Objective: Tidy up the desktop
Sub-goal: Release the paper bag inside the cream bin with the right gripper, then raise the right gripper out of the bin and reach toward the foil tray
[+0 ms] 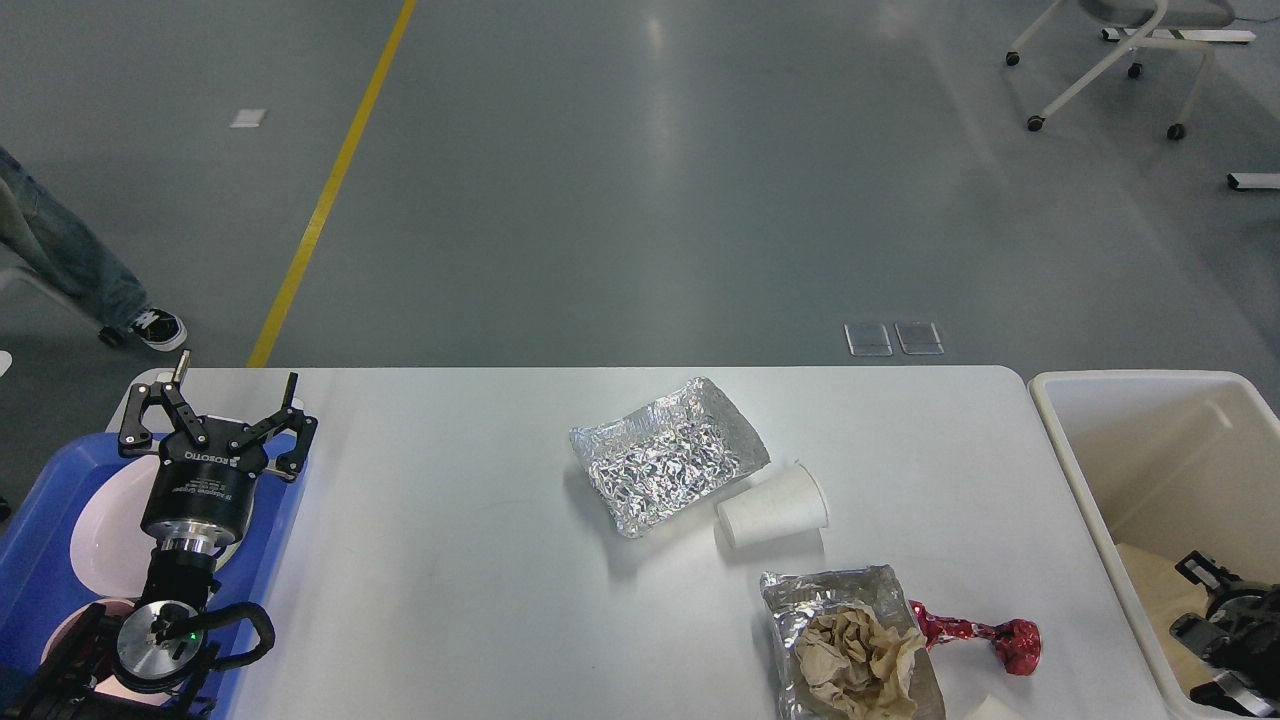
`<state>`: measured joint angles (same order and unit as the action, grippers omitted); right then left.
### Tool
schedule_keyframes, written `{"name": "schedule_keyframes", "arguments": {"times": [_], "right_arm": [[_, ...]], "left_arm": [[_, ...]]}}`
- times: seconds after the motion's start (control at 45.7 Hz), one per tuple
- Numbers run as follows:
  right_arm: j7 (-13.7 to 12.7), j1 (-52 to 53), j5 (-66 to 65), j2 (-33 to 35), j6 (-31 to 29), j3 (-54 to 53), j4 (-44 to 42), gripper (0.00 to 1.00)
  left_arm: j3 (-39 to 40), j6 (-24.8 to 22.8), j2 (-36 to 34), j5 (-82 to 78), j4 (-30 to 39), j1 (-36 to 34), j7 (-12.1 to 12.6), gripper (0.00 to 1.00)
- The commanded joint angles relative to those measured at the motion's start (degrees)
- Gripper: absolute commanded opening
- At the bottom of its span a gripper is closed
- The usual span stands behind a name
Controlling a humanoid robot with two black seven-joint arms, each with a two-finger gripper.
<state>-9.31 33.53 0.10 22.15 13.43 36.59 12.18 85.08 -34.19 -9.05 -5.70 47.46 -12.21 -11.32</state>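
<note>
We count one white desktop [480,560]. On it lie two foil trays: one empty [668,456], one holding a crumpled brown paper wad [858,655]. We count one white paper cup [772,508] on its side and one red foil wrapper [980,636]. One blue tray [40,520] carries two pale plates [105,525], [70,625]. One cream bin [1140,440] stands at the right. We see two grippers, left [215,408] and right [1205,600].

White desktop [480,520] holds empty foil tray [668,455], tipped paper cup [772,507], foil with crumpled paper [850,645], red wrapper [985,637]. Left gripper [218,415] open above blue tray [40,520]; right gripper [1195,600] inside cream bin [1090,470].
</note>
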Motion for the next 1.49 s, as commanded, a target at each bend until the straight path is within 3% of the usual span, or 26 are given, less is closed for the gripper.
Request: {"name": "schedule_keyframes", "arguments": {"times": [0.0,0.307,0.591,0.745,0.92,1.029,1.117,1.161,1.183,1.226,1.336,1.467], "right_arm": [[0.0,0.31,-0.19,0.43,-0.07,-0.03,0.13,1.0],[-0.18,5.22,-2.2,1.93,-3.14,1.99,1.27,1.0],[-2.9,26.83,-23.82,11.42,-15.27,9.11,21.21,1.0],[-3.25,40.45,-28.84,11.6,-23.35,16.05,29.29,1.0],[-3.08,55.93,-28.4,11.33,-26.08,20.45,39.93,1.0],[-3.08,65.6,-28.14,10.98,-32.14,21.07,48.63,1.0],[-3.08,73.15,-28.05,7.65,-40.83,22.99,53.11,1.0],[-2.9,77.11,-27.79,4.84,-46.28,24.66,55.31,1.0],[-2.82,81.39,-25.88,1.61,-51.78,26.24,57.67,1.0],[-2.81,83.97,-22.01,-0.35,-55.25,26.6,59.18,1.0],[-2.9,89.15,-7.52,-1.59,-59.39,26.87,63.22,1.0],[-2.64,98.2,4.63,-3.87,-59.49,29.59,68.23,1.0]], "left_arm": [[0.0,0.0,0.0,-0.01,0.0,0.0,-0.02,0.96],[0.0,0.0,0.0,-0.01,0.0,0.0,-0.02,0.97],[0.0,0.0,0.0,-0.01,0.0,0.0,-0.02,0.97],[0.0,0.0,0.0,-0.01,0.0,0.0,-0.02,0.97],[0.0,0.0,0.0,-0.01,0.0,-0.09,-0.02,0.97],[0.0,0.0,-0.08,-0.01,0.0,-0.09,-0.02,0.97],[0.0,0.0,0.0,-0.01,0.0,-0.09,-0.02,0.97],[0.0,0.0,0.0,-0.01,0.0,-0.09,-0.02,0.97],[0.0,0.0,0.0,-0.01,0.0,-0.09,-0.02,0.97],[0.0,0.0,0.0,-0.01,0.0,-0.09,-0.02,0.97],[0.0,0.0,0.0,-0.01,0.0,0.0,-0.02,0.97],[0.0,0.0,0.0,-0.01,0.0,0.0,-0.02,0.96]]}}
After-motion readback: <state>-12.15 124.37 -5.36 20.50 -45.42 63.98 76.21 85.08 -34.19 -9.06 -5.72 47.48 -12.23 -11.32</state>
